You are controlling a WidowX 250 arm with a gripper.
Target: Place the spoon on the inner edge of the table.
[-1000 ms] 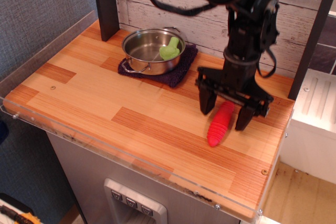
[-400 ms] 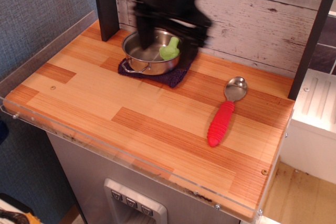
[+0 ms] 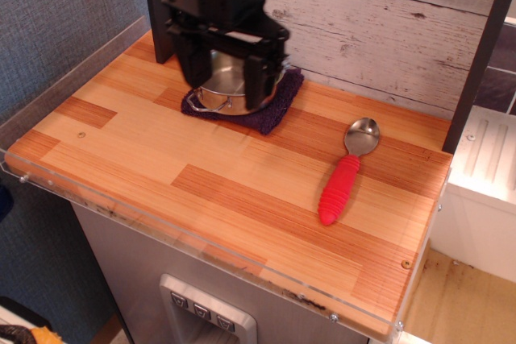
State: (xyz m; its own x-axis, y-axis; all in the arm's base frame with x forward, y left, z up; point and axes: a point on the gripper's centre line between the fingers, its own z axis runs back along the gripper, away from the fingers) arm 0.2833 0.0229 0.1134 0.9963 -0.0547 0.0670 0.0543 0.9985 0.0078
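Note:
The spoon (image 3: 344, 173) lies flat on the wooden table (image 3: 161, 151) at the right, its silver bowl pointing toward the back wall and its ribbed red handle pointing toward the front edge. My gripper (image 3: 222, 70) is far from it, at the back left above the steel pot (image 3: 230, 94). Its two black fingers (image 3: 190, 62) stand wide apart and hold nothing. The gripper hides most of the pot's inside.
The pot sits on a dark purple cloth (image 3: 270, 110) near the white plank wall. A dark post (image 3: 161, 6) stands at the back left. A clear plastic rim (image 3: 201, 243) runs along the table's front edge. A white unit (image 3: 484, 183) stands to the right.
My gripper has left the spoon at the right and swung across to the back left, over the pot. The spoon stays where it lay, its silver bowl now uncovered.

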